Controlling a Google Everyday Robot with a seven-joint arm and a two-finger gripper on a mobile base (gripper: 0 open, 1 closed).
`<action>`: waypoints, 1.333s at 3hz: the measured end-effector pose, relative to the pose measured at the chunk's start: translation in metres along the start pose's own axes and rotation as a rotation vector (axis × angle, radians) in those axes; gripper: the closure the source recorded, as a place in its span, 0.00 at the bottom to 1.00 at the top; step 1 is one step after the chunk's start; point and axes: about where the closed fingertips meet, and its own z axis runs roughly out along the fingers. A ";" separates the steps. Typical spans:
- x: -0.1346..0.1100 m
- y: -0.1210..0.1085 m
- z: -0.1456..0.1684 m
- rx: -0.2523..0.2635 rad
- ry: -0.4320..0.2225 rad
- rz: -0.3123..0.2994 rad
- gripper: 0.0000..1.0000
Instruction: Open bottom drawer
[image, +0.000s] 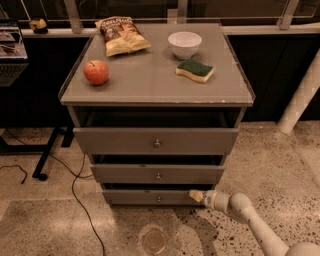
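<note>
The bottom drawer (150, 197) is the lowest and shortest of three grey drawer fronts in the cabinet, with one small round metal knob (159, 199). It stands out only slightly from the cabinet. My gripper (195, 195) comes in from the lower right on a white arm. Its tip is at the drawer front's right end, to the right of the knob. The middle drawer (158, 174) and the top drawer (156, 141) sit above it, each pulled out a little.
On the cabinet top (155, 80) lie an apple (96, 72), a chip bag (121, 35), a white bowl (184, 44) and a green sponge (195, 69). A black cable (75, 190) runs on the floor at the left. A white post (302, 95) stands at the right.
</note>
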 end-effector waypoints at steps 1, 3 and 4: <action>-0.005 -0.005 0.002 0.020 -0.036 0.002 1.00; -0.026 -0.026 0.017 0.048 -0.097 0.003 1.00; -0.026 -0.032 0.027 0.069 -0.091 0.007 1.00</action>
